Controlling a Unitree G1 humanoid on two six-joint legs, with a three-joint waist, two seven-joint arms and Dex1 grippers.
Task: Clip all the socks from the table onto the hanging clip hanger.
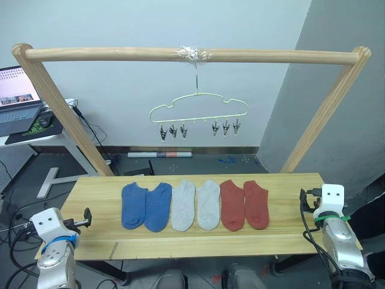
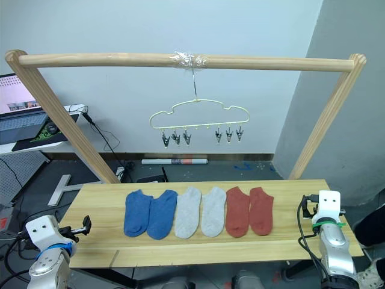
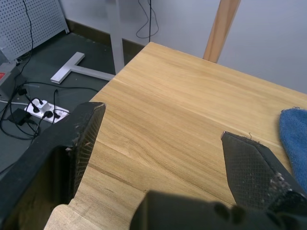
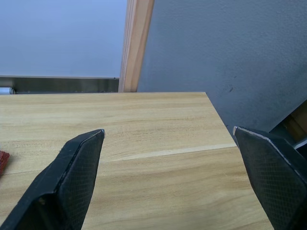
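Six socks [image 1: 195,205] lay side by side across the middle of the worktop [image 1: 96,198], with bare wood to either side and along the near edge. Above the socks, open air up to the clip hanger [image 1: 198,112], flanked well apart by two slanted posts [image 1: 63,108] of the wooden frame.

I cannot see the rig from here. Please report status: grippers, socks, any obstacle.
Left gripper open, right gripper open, both empty over table ends. Six socks in row, unclipped. Clip hanger bare. Nothing blocking.
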